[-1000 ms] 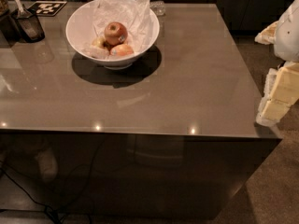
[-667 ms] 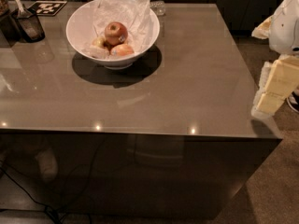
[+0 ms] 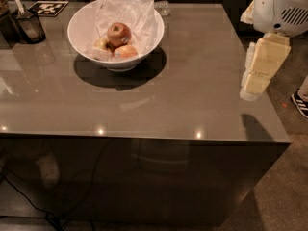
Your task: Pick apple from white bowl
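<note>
The white bowl (image 3: 79,30) stands on the far left part of the grey table (image 3: 192,81), lined with crumpled white paper. The deep red-brown apple (image 3: 119,33) lies on top in the bowl, with a small pale sticker on its side. Paler apples (image 3: 126,52) lie beside and below it. My gripper (image 3: 250,91) is a cream-coloured block hanging from the white arm (image 3: 281,6) over the table's right edge. It is far to the right of the bowl and holds nothing.
A small dark cup with a utensil (image 3: 29,27) stands at the far left. A black-and-white marker tag (image 3: 48,7) lies behind it. A small clear object (image 3: 162,6) sits behind the bowl. A person's shoe (image 3: 301,104) is on the floor at right.
My gripper has moved left, from beside the table's right edge to over it, casting a shadow on the tabletop. The bowl and apples have not moved.
</note>
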### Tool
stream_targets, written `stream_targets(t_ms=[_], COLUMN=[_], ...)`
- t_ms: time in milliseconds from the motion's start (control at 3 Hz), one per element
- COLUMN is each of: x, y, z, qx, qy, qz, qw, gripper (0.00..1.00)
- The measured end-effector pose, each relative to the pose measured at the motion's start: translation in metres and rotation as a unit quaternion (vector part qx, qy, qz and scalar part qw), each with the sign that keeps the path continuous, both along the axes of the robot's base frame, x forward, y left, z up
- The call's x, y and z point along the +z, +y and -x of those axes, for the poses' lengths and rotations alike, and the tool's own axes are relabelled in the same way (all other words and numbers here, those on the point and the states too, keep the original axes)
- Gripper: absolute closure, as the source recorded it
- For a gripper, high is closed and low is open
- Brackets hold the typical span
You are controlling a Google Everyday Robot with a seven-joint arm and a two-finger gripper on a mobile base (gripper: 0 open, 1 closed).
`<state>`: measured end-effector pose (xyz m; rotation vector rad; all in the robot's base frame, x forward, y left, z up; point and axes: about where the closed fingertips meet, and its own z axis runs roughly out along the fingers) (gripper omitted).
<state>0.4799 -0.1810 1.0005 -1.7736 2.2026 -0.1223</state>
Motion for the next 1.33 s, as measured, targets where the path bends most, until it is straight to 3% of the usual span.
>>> stream_targets(t_ms=[667,1000,1333], x=[0.034,0.042,0.046], y=[0.064,0.104,0.109], z=[-0.043,-0.073,-0.075], qx=[0.017,0.051,0.054], qy=[-0.050,-0.051,-0.058], qz=[-0.062,-0.071,-0.076], qw=[0.9967,0.9948,0.9939], gripper=[0.00,0.00,0.00])
